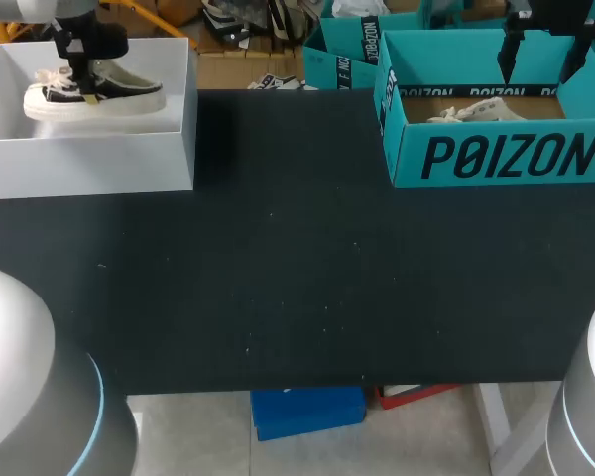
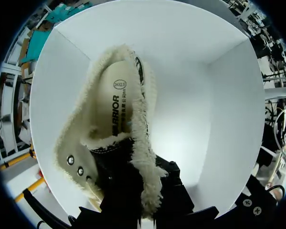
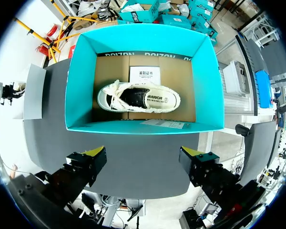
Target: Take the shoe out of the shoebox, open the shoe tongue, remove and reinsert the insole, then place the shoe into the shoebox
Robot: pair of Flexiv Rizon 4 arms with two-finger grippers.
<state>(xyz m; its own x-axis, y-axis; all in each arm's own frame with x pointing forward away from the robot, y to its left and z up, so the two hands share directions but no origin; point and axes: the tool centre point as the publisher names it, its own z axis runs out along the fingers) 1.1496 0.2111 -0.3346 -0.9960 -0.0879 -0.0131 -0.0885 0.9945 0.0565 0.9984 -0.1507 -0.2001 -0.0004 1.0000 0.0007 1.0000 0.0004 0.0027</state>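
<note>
At the far left corner of the black tabletop (image 1: 297,278), an open white shoebox (image 1: 89,164) is holding a black-and-cream sneaker (image 1: 94,96), which is hanging lengthwise inside it from the left end effector. The left end effector (image 1: 79,84) is reaching down into this box from above. In the left wrist view, its dark fingers are clamping the sneaker's frayed, fuzzy collar edge (image 2: 145,157) from both sides, so it is gripping the sneaker. The pale insole (image 2: 114,109) is showing inside the shoe opening, ahead of the fingers, and the box's white walls are surrounding the shoe on all sides.

At the far right of the tabletop, a teal shoebox (image 1: 496,159) is standing open with a white sneaker (image 1: 476,113) lying on its brown cardboard floor. The right end effector (image 1: 545,59) is hanging above this box, well clear of the shoe. In the right wrist view its yellow-tipped fingers (image 3: 93,152) are standing wide apart with nothing between them. A white printed card (image 3: 145,74) is lying on the box floor just beside the white sneaker (image 3: 138,98).
</note>
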